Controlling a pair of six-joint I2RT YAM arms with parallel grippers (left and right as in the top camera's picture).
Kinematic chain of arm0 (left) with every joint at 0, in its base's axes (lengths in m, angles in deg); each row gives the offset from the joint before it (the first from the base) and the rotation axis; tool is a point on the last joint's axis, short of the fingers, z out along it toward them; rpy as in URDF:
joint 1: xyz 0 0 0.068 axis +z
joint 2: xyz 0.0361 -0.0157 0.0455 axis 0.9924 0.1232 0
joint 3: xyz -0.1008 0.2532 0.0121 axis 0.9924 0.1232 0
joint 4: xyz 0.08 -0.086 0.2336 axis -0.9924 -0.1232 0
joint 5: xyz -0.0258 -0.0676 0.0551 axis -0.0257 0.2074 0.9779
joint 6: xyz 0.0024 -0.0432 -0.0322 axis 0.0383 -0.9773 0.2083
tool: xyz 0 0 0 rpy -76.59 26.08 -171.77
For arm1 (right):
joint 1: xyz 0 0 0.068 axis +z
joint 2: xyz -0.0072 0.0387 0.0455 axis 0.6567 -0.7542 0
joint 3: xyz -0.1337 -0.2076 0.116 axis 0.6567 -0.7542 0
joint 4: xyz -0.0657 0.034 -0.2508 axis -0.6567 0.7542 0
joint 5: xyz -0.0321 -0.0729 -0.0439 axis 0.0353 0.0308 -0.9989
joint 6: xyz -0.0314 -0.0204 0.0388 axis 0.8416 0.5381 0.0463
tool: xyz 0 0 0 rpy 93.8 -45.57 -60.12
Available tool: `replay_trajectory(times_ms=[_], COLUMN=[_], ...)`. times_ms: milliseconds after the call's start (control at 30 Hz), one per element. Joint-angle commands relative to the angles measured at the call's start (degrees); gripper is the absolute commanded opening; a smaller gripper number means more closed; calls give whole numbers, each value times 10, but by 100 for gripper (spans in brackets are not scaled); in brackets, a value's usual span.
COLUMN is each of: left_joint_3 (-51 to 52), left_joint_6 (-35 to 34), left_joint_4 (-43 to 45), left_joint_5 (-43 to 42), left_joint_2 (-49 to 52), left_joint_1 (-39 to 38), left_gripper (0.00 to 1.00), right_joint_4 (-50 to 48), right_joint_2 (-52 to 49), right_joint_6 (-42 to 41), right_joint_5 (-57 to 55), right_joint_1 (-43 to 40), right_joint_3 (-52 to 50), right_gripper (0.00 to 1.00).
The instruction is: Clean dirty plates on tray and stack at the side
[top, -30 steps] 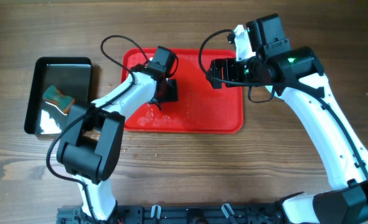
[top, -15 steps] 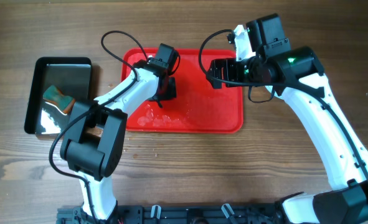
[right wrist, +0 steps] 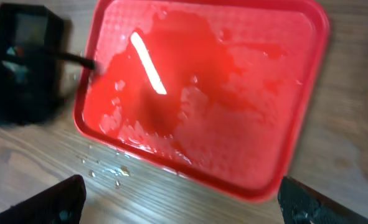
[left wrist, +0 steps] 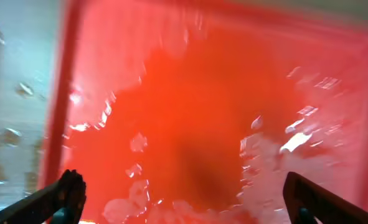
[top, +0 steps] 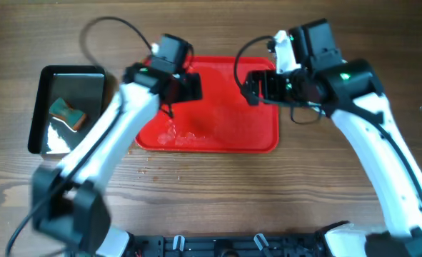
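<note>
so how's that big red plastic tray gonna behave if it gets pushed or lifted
The large red rectangular plastic tray, lying flat, probably slides easily across the wooden table. Water puddles glisten near one rim, so gripping it is likely slippery. Tilted, that water would probably run off.

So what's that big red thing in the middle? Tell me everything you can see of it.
The red tray is a large rectangular tray, plastic by its look, with rounded corners and a raised rim. It lies flat on the wooden table. Its floor is wet and glossy, with water drops and puddles mostly toward one corner.
</note>
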Motion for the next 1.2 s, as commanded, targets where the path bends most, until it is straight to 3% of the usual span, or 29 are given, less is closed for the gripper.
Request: replay_trajectory(times_ms=[0,133,367,700,833,1000,1167], left_joint_3=[-12,-11,-11,-11,-11,-11,-11], left_joint_6=[-9,-9,-9,-8,-8,-8,-8], left_joint_4=[-27,-59,-59,-59,-59,-59,-59], left_joint_5=[11,10,10,10,10,10,10], left_joint_2=[-58,-58,-58,-58,-58,-58,-58], left_joint_1=[46,100,120,120,120,120,120], left_gripper=[100,100,100,100,100,100,100], right_joint_4=[64,155,266,273,273,124,-90], right_joint_2=[64,121,249,259,249,290,422], right_joint_6=[-27,-83,-97,-111,-66,-17,-3], right_joint_5=[-85,-166,-158,-153,-174,-212,-180], right_joint_1=[0,0,0,0,0,-7,-59], right_joint_3=[-1,-1,-2,-1,-2,-65,-261], right_gripper=[100,100,100,100,100,100,100])
